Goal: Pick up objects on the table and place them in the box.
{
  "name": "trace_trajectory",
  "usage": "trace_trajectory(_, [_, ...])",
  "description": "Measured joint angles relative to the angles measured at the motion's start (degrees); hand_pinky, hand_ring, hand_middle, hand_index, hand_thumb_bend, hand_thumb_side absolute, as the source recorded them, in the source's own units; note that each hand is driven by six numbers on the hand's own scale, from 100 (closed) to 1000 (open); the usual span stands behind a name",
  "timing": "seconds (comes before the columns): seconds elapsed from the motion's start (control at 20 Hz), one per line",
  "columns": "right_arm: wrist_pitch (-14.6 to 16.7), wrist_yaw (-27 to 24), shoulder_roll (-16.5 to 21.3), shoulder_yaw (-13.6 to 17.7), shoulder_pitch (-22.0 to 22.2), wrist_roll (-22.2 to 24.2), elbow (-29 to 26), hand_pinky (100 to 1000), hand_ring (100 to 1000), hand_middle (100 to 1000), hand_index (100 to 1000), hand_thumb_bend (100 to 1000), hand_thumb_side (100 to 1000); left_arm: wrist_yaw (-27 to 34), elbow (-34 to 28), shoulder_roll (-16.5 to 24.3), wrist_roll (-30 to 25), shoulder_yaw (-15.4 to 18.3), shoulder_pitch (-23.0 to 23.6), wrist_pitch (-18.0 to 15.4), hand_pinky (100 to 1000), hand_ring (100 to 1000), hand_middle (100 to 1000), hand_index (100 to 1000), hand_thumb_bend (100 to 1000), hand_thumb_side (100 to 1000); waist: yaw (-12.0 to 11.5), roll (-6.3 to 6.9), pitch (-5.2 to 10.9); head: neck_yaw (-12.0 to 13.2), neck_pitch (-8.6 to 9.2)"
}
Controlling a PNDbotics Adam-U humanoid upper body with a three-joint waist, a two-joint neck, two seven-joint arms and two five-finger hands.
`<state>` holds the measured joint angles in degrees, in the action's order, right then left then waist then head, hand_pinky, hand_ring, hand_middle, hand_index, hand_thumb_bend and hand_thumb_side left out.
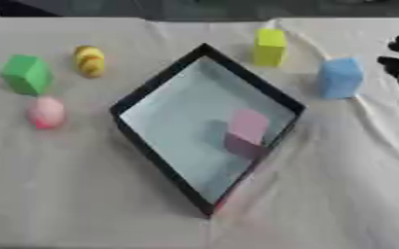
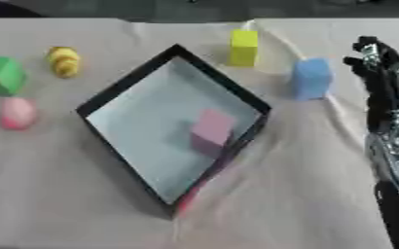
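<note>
Nearest the camera is the near corner of the box (image 2: pixel 131 95), a black-walled tray with a pale floor, set cornerwise on the cloth-covered table (image 2: pixel 288 204); everything else is placed here against that box. Inside it, toward its right wall, sits a pink block (image 2: pixel 209 127), so at least one object is already delivered. Outside the box on its right side stands a blue block (image 2: pixel 311 78), and to the right of the far corner, behind the far right wall, a yellow block (image 2: pixel 244 47). Left of the box lie a green block (image 1: pixel 26 74), a yellow ringed piece (image 1: pixel 90 61) and a pink egg-shaped piece (image 1: pixel 46 112), all well apart from the box walls. The robot's right hand (image 2: pixel 382 80) hangs to the right of the box, near the blue block but not touching it, its fingers fairly straight, slightly spread and holding nothing. Of the left arm only a dark sliver shows at the left edge of the left eye view, and the state of its fingers cannot be told. The step in hand looks like a fresh pick, with the blue block the likeliest target: the hand would need to move leftward over it, close round its sides, lift it clear of the box wall and release it over the bare floor
</note>
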<state>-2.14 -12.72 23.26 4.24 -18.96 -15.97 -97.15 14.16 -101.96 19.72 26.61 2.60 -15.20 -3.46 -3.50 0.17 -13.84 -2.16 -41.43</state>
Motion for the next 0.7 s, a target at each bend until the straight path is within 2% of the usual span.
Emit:
trace_trajectory(0.5, [-0.02,-0.73,0.06,-0.01,-0.87,0.19,-0.28,895,765,789,814,100,676,0.29,-0.04,0.0,0.03,0.0,0.0,-0.03,816,779,759,836,191,745,-0.05,0.0,0.0,0.3,0.0])
trace_trajectory(0.7, [-0.35,-1.09,1.76,-0.17,-2.31,0.53,-0.4,899,777,798,819,100,634,0.29,-0.07,0.0,0.1,0.0,0.01,-0.09,816,779,759,835,190,747,0.07,0.0,0.01,0.07,-0.04])
